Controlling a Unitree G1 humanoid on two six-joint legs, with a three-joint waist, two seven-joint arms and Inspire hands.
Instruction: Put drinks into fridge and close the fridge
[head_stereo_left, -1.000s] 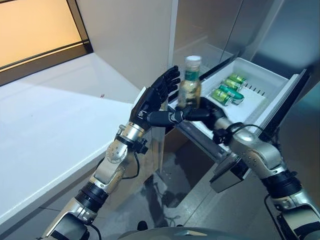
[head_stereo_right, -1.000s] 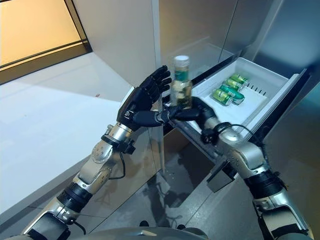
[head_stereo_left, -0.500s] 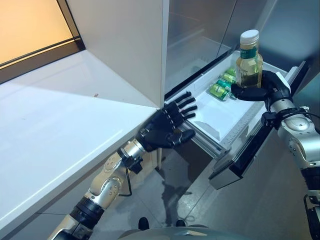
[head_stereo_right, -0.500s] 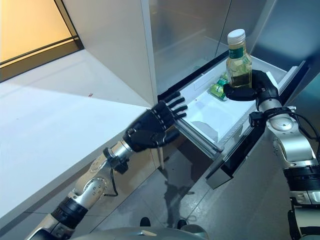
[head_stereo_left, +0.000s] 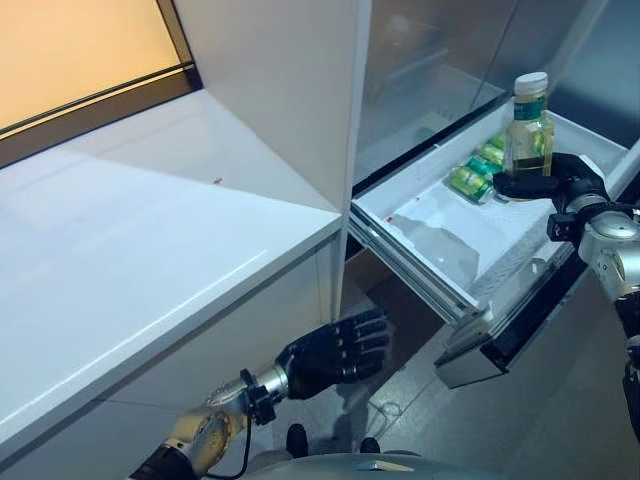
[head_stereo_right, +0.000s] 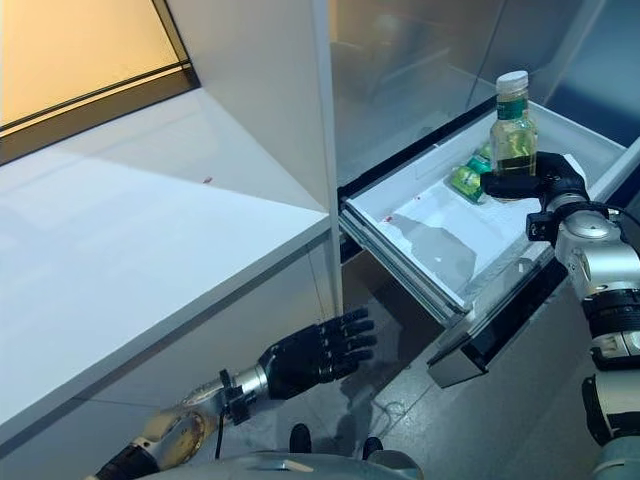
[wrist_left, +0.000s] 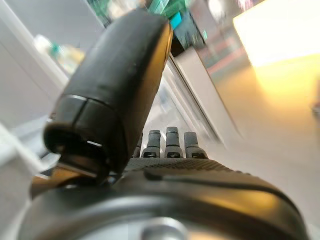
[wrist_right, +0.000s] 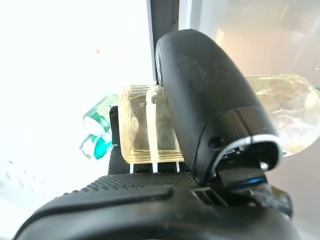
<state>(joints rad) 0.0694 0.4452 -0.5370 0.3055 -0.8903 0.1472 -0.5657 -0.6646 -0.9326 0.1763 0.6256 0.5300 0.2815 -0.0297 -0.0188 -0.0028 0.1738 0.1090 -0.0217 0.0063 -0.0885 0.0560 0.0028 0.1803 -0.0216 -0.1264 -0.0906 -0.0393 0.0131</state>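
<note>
My right hand (head_stereo_left: 560, 181) is shut on a clear bottle (head_stereo_left: 528, 137) of pale yellow drink with a white cap and green label. It holds the bottle upright over the far right part of the white fridge drawer (head_stereo_left: 440, 225), which is pulled open. The right wrist view shows the thumb (wrist_right: 210, 105) and fingers wrapped round the bottle (wrist_right: 150, 131). Green cans (head_stereo_left: 478, 172) lie in the drawer just beside the bottle. My left hand (head_stereo_left: 335, 350) is open and empty, low in front of the white counter, below the drawer.
A white counter (head_stereo_left: 150, 240) runs along the left, with a white cabinet wall (head_stereo_left: 290, 90) beside the fridge opening. The drawer's dark front panel (head_stereo_left: 520, 325) juts out at the right. The grey floor (head_stereo_left: 400, 420) lies below.
My right hand has moved the bottle sideways to the right, over the drawer beside the green cans. My left hand has dropped from the drawer's front edge to below the counter. The camera has shifted.
</note>
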